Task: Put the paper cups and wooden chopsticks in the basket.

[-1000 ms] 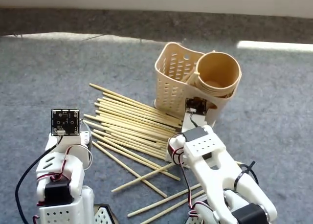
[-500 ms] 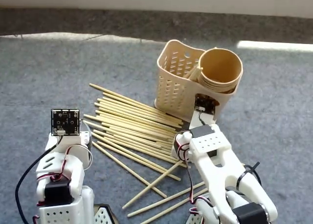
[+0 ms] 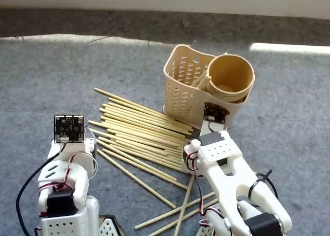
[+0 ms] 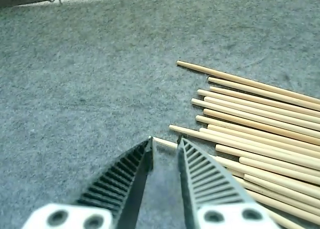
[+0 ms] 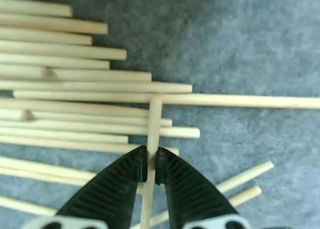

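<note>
Between the ribbed black fingers of my right hand, pinched shut, sits one round, pale wooden chopstick. It lies in line with the hand and squarely across the loose pile. Just beyond stands the perforated plastic basket, with nested paper cups inside. My left hand, slightly parted and empty, hangs farther off over the grey felted desk.

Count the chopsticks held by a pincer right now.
1: a chopstick clamped in the right pincer, crossing over the pile. The left pincer is open, gripping none.
</note>
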Action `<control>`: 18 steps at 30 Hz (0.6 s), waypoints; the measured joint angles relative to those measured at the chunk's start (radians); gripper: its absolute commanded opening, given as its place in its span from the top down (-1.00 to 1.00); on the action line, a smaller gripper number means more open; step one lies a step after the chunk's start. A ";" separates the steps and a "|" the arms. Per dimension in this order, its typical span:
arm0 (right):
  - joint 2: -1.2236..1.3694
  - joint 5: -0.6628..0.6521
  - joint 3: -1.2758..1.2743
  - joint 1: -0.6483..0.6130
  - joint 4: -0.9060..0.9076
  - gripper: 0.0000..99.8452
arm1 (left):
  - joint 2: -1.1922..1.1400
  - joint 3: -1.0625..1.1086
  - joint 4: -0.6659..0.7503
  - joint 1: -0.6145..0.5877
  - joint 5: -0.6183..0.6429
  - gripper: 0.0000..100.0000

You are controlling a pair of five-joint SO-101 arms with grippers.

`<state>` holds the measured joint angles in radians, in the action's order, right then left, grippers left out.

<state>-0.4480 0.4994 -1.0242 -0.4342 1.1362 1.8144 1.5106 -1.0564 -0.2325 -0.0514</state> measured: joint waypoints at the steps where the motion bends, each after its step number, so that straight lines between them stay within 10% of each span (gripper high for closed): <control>1: 0.000 0.000 0.018 -0.011 0.018 0.99 | 0.000 0.000 0.000 0.000 0.000 0.80; 18: 0.002 0.000 0.285 -0.069 0.319 0.99 | 0.000 0.000 0.000 0.000 0.000 0.80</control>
<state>-0.4465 0.4994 -0.7388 -0.5033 1.4553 1.8144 1.5106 -1.0564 -0.2325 -0.0514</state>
